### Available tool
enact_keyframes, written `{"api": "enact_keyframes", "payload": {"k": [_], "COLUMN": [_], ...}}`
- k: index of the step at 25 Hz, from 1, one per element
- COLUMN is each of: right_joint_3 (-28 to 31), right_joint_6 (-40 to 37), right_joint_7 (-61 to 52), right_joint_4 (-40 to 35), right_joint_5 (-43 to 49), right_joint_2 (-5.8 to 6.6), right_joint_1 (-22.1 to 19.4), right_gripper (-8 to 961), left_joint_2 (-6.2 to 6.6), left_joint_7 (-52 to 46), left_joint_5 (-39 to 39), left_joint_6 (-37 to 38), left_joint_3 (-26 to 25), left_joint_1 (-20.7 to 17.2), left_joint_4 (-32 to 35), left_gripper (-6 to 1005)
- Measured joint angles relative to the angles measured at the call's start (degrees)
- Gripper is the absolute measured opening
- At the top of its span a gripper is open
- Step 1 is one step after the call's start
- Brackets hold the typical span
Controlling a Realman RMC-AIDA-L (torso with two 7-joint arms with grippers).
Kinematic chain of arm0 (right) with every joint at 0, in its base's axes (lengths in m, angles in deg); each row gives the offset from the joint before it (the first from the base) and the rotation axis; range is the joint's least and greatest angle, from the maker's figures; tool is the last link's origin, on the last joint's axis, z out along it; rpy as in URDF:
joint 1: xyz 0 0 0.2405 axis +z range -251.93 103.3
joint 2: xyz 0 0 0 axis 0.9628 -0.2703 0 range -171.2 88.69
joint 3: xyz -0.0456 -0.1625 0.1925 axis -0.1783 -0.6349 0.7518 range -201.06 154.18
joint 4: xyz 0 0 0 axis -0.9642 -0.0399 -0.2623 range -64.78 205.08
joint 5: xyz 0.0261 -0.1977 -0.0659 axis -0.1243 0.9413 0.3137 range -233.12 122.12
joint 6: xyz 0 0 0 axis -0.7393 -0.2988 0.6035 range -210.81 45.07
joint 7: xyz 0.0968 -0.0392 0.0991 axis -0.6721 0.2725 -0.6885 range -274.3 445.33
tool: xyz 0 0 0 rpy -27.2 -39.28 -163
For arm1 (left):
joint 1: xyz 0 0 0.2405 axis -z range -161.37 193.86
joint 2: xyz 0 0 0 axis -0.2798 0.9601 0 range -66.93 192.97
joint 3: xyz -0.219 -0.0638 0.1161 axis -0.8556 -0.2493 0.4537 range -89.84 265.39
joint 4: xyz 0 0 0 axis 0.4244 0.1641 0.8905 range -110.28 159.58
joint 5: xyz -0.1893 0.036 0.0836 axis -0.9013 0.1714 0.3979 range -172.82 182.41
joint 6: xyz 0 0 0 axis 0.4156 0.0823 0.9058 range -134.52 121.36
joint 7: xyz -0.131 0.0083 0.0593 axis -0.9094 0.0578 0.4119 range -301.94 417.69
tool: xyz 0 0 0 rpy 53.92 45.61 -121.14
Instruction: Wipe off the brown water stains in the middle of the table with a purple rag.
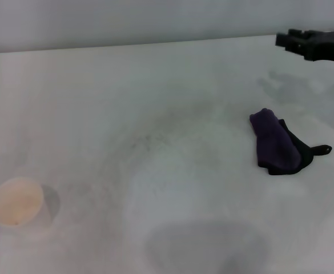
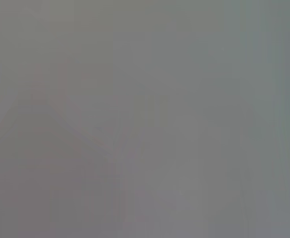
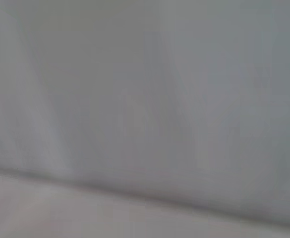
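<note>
Rag-fetching looks unstarted: the purple rag lies loose on the table, right of centre. The right gripper hovers beyond it, empty, fingers' gap unclear. No brown stain shows. Next: descend and pinch.

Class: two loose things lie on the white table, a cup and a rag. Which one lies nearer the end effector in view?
The purple rag, on the robot's right. The right end effector hangs over the far right edge of the table; the cup sits near-left.

Dark purple rag, black-edged; white table; black tool
</note>
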Motion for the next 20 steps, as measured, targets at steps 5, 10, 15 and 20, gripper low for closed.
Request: {"api": "enact_keyframes", "payload": {"k": [5,10,15,20], "right_joint_3": [5.5,9.2,12.8,16.6], "right_joint_6": [-0.1,2.3,8.0,9.5], "right_joint_7": [18.5,36.0,51.2,60.6], "right_joint_4": [13.0,22.7,30.7,35.4], "right_joint_5": [-13.2,-23.0,-31.1,-32.7], "right_joint_2": [0.04,-0.06,-0.01,0.02], "right_joint_1": [-0.6,-1.6,-3.9,-4.8], "right_gripper": [443,453,463,473], "left_joint_2": [-0.17,-0.55,-0.64,-0.69], "left_joint_7": [-0.2,-0.3,-0.4,-0.4], "left_joint_5": [-0.4,-5.0,-6.9,-7.2], "left_joint_6": [0.0,0.7,2.6,6.3], "left_joint_3": [0.0,0.0,0.0,0.0], "left_joint_1": [0.1,0.4,1.5,1.4], "left_joint_4": [-0.6,-2.5,-5.7,-8.5], "left_gripper": [891,891,892,892]}}
